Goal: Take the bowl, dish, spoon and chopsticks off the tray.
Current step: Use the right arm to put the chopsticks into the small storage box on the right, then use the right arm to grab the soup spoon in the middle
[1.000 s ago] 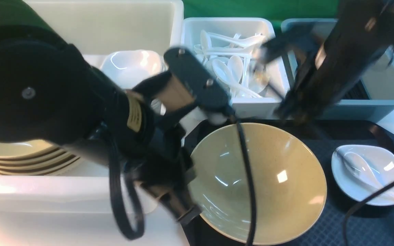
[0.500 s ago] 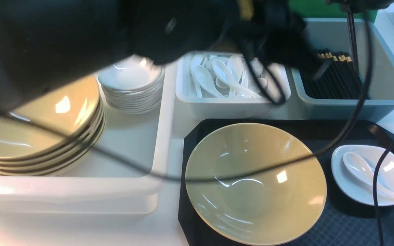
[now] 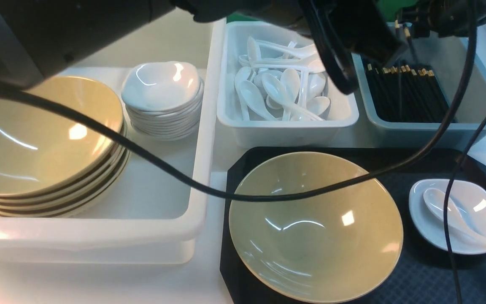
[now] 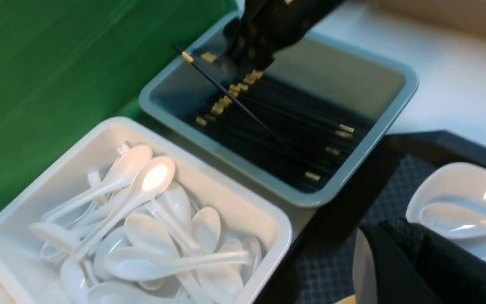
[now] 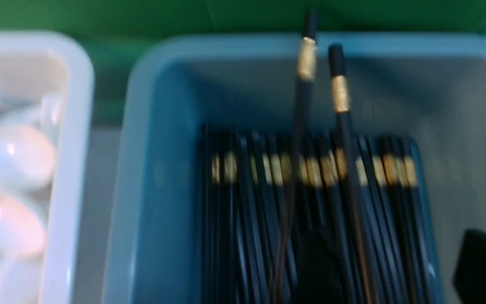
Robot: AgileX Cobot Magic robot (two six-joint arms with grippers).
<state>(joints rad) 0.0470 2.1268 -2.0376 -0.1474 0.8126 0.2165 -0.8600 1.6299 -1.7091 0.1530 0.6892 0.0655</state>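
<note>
Chopsticks (image 5: 339, 88): the pair slants into the blue-grey bin (image 5: 150, 177), just under our right gripper (image 4: 249, 59).
Right jaws: they do not clasp the pair but stand apart.
Left gripper (image 4: 399, 261): closed, nothing seen in it.
Risk: we judge that a stick caught on a finger could be dragged over the rim when we lift.

My front camera sits between my arms, looking forward and down over the black rectangular plastic tray (image 3: 395, 153) to the white plastic spoon bin (image 3: 285, 136) and the blue-grey plastic bin (image 3: 420, 131) behind it. My left wrist camera views both bins obliquely from over the tray. My right wrist camera hangs close above the blue-grey bin, which all three share
</note>
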